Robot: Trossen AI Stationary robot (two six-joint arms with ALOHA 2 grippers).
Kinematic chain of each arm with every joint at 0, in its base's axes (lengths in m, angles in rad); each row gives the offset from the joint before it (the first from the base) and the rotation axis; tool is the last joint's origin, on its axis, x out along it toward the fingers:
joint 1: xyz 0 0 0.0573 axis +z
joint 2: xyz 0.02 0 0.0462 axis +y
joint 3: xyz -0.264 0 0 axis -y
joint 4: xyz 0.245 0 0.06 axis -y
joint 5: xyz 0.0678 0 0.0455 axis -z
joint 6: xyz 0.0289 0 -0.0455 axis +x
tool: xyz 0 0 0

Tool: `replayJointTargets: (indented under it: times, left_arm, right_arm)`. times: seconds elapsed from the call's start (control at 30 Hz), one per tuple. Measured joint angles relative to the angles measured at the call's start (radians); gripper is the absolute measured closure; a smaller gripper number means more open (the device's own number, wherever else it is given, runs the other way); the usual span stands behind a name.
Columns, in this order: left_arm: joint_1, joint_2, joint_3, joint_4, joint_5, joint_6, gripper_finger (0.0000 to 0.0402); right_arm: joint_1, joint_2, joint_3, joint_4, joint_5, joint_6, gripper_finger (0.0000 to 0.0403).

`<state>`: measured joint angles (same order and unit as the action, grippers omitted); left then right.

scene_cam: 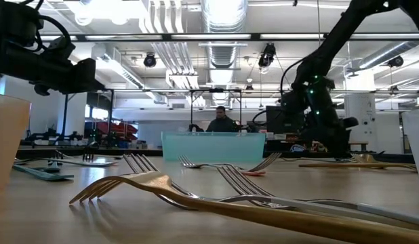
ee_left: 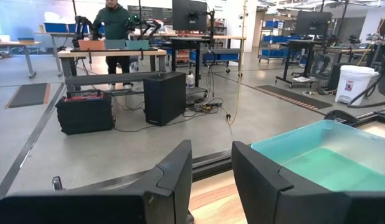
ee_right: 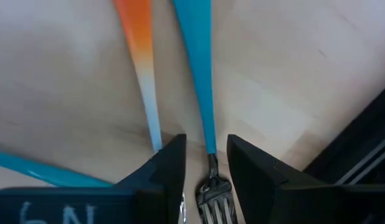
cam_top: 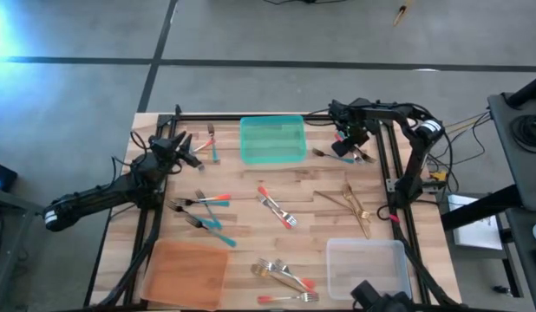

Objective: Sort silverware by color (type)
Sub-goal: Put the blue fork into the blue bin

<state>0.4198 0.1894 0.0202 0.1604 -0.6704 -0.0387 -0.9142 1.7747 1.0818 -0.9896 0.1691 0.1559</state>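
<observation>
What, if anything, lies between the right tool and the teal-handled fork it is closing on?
Nothing visible: the right tool already straddles the teal-handled fork at its neck. An orange-handled utensil lies close alongside, outside the fingers.

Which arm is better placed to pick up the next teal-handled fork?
The right. The right claw is down at the table, straddling a teal-handled fork beside the teal tray. The left claw is raised, with nothing between its fingers.

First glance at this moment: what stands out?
The right end effector, low at the table's far right, straddles a teal-handled silver fork. The translucent teal plastic tray sits far centre, with the slim coloured and gold silverware scattered across the wooden table.
</observation>
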Motion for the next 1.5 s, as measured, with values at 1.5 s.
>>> replayJointTargets:
  times: [1.5]
  left_arm:
    - [0.000, 0.000, 0.000, 0.000, 0.000, 0.000, 0.0304]
  right_arm:
    - [0.416, -0.194, 0.156, 0.755, -0.101, -0.203, 0.0393]
